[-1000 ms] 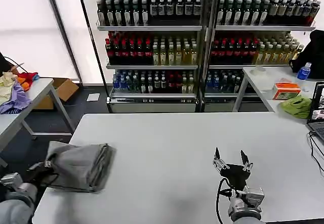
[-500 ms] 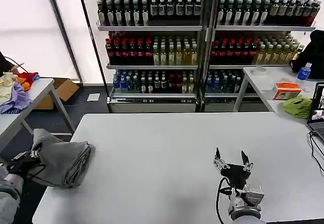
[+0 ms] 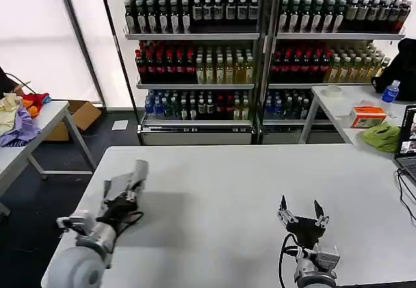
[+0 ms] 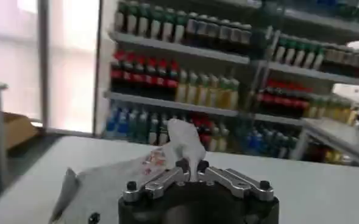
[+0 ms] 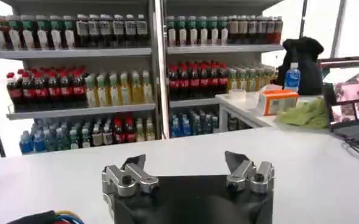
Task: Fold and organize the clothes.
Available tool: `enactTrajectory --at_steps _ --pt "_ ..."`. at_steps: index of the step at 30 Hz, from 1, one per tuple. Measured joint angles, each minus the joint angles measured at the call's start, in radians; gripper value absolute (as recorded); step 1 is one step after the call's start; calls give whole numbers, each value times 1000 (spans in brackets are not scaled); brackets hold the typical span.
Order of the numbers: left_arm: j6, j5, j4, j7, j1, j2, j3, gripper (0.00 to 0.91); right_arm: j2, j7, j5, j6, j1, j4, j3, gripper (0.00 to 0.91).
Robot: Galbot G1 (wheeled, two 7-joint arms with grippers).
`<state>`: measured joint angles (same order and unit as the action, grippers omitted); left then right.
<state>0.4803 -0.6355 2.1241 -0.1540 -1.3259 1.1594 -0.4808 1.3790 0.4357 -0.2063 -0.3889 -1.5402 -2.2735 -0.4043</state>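
Left gripper held a grey shirt above the white surface; right gripper waited open.

In the head view the left arm reached in over the near-left part of the surface, its jaws closed on a bunched piece of the light grey shirt, which stood up from the jaws in a narrow fold. The left wrist view showed the same cloth pinched at the middle of the jaws, with a small multicoloured print on it, and the rest of it spilling to one side of the gripper. The right gripper sat low at the near-right of the surface, well apart from the shirt, its jaws spread wide with nothing between them, as the right wrist view also showed.
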Motion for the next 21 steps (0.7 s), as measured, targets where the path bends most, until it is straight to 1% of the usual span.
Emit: enactTrajectory --at_steps 5,6,7,9,15,21 --pt "6 46 -15 -12 40 45 115 0 7 0 21 2 -13 0 0 907" --pt "6 52 -20 -16 46 50 129 30 8 0 23 2 -14 0 2 907" --pt "7 56 -23 -19 52 55 141 202 8 0 26 2 -13 -1 4 907" --pt "9 62 -25 -23 62 62 159 907 8 0 29 1 -13 -2 6 907" --pt "-3 65 -48 -21 79 90 192 907 0 -1 32 -9 -2 2 11 907" --pt "-37 10 -56 1 84 119 224 907 -9 -4 31 -23 13 17 15 907"
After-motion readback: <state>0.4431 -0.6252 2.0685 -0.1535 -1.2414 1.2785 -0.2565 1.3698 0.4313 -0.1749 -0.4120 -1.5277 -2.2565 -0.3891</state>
